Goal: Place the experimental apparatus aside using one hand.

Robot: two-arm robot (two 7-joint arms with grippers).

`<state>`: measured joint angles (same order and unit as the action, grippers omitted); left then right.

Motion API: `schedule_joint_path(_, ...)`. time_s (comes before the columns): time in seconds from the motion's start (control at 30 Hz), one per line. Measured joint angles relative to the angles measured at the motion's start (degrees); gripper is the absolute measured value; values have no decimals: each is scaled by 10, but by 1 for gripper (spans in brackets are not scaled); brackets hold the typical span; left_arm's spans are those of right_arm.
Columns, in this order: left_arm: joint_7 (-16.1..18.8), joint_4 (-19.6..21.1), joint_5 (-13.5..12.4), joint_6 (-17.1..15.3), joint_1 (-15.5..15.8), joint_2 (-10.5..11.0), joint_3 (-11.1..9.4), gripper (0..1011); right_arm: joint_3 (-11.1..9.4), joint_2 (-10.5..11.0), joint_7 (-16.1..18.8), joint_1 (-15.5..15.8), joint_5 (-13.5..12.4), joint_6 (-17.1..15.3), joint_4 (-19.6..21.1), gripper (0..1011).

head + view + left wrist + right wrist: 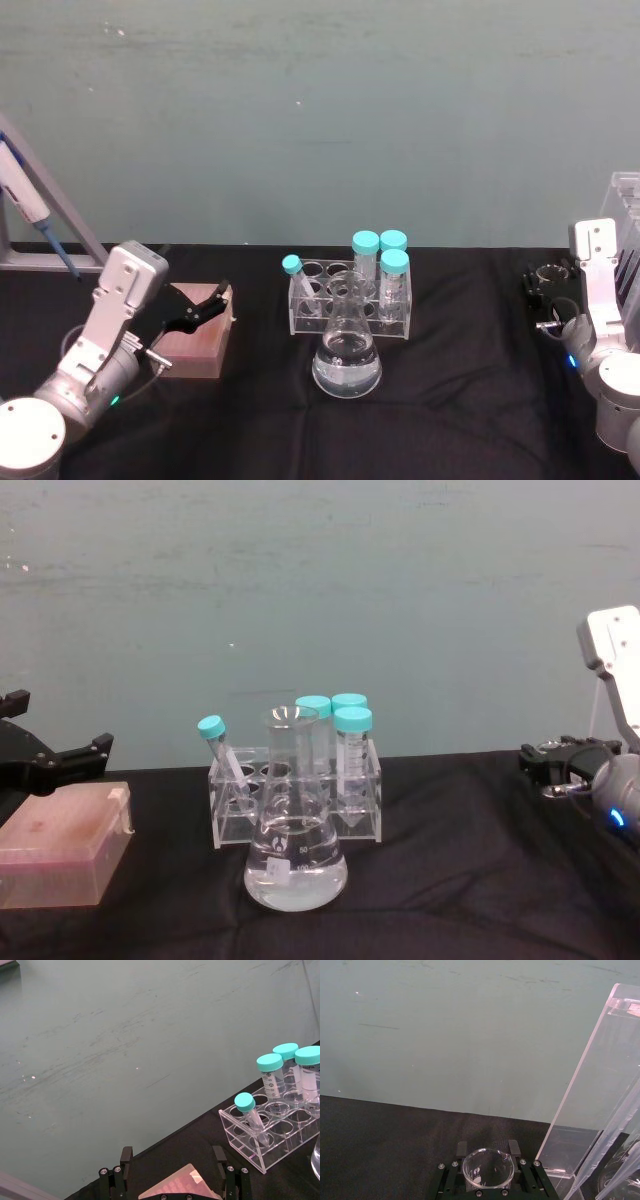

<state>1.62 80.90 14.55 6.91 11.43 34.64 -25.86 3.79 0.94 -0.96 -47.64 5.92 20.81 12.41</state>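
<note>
- The counter (450, 400) was plain black, and the wall (320, 100) behind it was a dull teal-green flecked with pale scuffs.
- The tube rack (260, 1150) was clear acrylic, and its caps (366, 241) were turquoise.
- The conical flask (295, 860) was clear glass with white graduations and colourless liquid.
- The small beaker (488, 1167) was clear and the pipette stand (600, 1085) was grey.
- The box (60, 860) was translucent pink.
- The left gripper (212, 305) and right gripper (545, 282) had black jaws on silver-grey wrists — the right wrist was lit blue.
</note>
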Motion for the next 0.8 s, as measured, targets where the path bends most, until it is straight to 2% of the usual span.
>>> schedule_joint_path(0.67, 0, 0, 0, 0, 0, 0, 0, 1000, 0, 0, 0, 0, -1, 0, 0, 501)
schedule_joint_path(0.77, 0, 0, 0, 0, 0, 0, 0, 1000, 0, 0, 0, 0, -1, 0, 0, 565)
schedule_joint_path(0.8, 0, 0, 0, 0, 0, 0, 0, 1000, 0, 0, 0, 0, -1, 0, 0, 618)
